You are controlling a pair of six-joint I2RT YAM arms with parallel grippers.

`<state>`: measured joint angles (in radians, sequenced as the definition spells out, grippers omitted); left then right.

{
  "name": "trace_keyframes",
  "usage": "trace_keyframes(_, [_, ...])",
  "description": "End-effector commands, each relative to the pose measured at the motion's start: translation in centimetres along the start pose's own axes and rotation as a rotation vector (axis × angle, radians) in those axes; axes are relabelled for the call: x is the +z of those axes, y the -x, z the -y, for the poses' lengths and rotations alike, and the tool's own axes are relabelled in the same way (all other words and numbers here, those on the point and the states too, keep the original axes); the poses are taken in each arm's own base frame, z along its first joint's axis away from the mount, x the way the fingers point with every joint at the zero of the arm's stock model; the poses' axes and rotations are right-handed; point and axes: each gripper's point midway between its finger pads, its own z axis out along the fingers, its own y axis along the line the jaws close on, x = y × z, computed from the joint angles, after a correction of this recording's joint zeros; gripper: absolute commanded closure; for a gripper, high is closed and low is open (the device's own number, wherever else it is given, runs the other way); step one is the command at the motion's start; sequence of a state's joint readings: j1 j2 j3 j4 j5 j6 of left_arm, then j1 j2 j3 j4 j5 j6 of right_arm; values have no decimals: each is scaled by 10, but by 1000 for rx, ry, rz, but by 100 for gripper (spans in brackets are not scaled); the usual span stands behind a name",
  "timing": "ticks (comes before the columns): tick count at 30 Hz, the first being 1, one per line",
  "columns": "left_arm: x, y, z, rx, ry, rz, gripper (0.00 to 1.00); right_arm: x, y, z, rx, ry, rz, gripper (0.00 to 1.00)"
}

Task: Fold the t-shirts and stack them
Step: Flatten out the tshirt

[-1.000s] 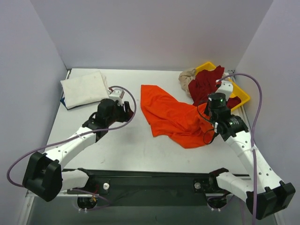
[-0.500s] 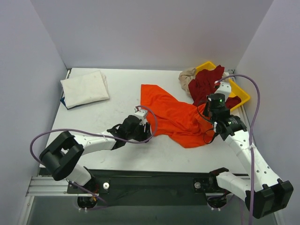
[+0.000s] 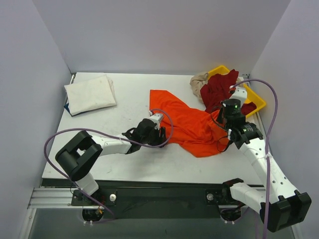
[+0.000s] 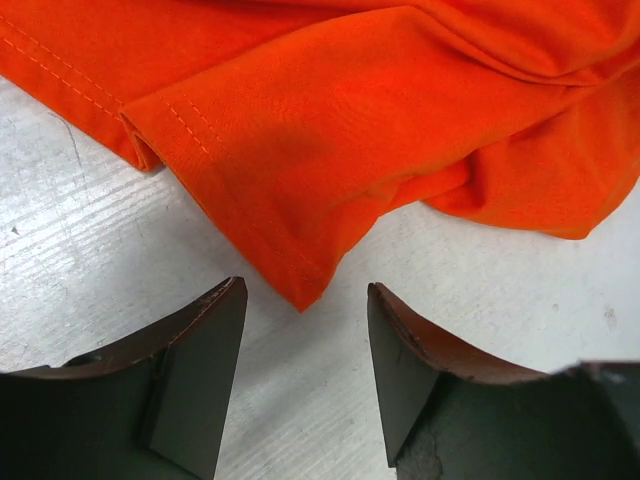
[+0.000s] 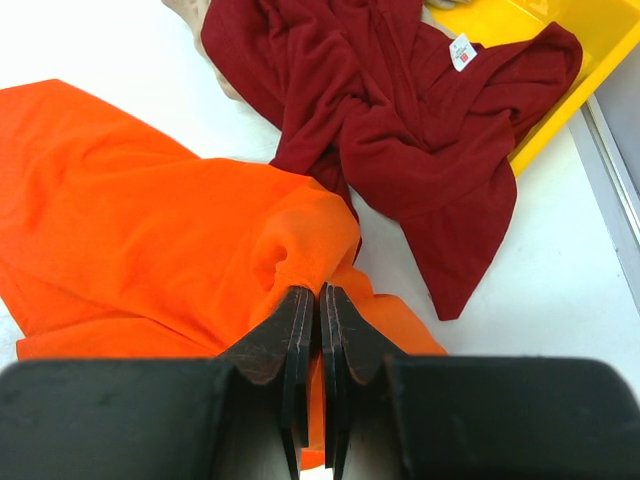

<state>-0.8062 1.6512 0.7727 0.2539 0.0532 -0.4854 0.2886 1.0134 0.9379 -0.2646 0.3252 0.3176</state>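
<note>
Spilling from the tray (image 3: 255,97) onto the desk (image 3: 124,99), the red shirt (image 3: 217,89) touches the orange shirt (image 3: 182,122) — pinched by the right end effector (image 5: 320,295); the left end effector (image 4: 305,300) gapes at its corner.

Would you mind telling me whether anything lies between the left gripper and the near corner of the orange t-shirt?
Nothing visible does: the orange t-shirt has its corner on the table just ahead of the left gripper, whose jaws stand open.
</note>
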Motion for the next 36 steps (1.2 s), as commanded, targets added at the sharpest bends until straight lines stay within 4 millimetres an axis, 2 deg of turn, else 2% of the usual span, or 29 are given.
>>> trace_keyframes(1, [6, 17, 11, -7, -19, 35, 38, 5, 6, -3, 25, 3, 22, 100])
trace_keyframes(11, [21, 4, 9, -12, 2, -11, 40, 7, 5, -5, 22, 11, 14, 100])
trace_keyframes(14, [22, 2, 5, -9, 23, -14, 53, 8, 5, -4, 24, 8, 14, 100])
trace_keyframes(15, [22, 3, 4, -7, 27, -12, 64, 7, 5, -5, 25, 12, 13, 100])
trace_keyframes(18, [23, 0, 0, -3, 42, -18, 80, 7, 5, -5, 24, 18, 15, 100])
trace_keyframes(19, [24, 0, 0, -3, 39, -9, 95, 6, 6, -6, 26, 24, 15, 100])
trace_keyframes(20, [24, 1, 0, -2, 36, -4, 100, 6, 6, -6, 27, 24, 17, 100])
trace_keyframes(23, [14, 21, -4, -23, 2, 63, 100, 3, 5, -8, 29, 44, 15, 100])
trace_keyframes(24, [8, 32, -8, -37, -9, 91, 100, 3, 6, -10, 30, 52, 16, 100])
trace_keyframes(25, [-8, 59, -3, -52, -45, 166, 100, 1, 6, -10, 32, 61, 18, 100])
trace_keyframes(26, [-21, 75, -22, -83, -38, 204, 100, -1, 6, -14, 31, 83, 16, 100])
trace_keyframes(27, [-33, 89, -28, -94, -37, 244, 100, -2, 7, -16, 32, 94, 17, 100])
trace_keyframes(28, [-60, 112, -27, -89, -45, 316, 100, -5, 8, -17, 34, 110, 22, 100])
trace_keyframes(29, [-74, 123, -35, -93, -26, 351, 100, -7, 7, -19, 34, 126, 16, 100])
trace_keyframes(30, [-91, 137, -52, -101, 13, 396, 100, -10, 8, -21, 37, 138, 19, 100])
trace_keyframes(31, [-117, 148, -55, -83, 34, 439, 100, -15, 11, -21, 43, 151, 32, 100])
trace_keyframes(32, [-131, 155, -64, -86, 74, 472, 100, -18, 11, -22, 45, 159, 33, 100])
trace_keyframes(33, [-148, 159, -84, -101, 135, 507, 100, -20, 10, -23, 48, 172, 33, 100])
trace_keyframes(34, [-173, 164, -90, -89, 173, 551, 100, -24, 12, -22, 55, 180, 44, 99])
trace_keyframes(35, [-186, 165, -104, -99, 234, 581, 100, -26, 10, -23, 58, 187, 42, 99])
trace_keyframes(36, [-202, 163, -128, -118, 309, 610, 100, -26, 7, -23, 56, 189, 37, 99])
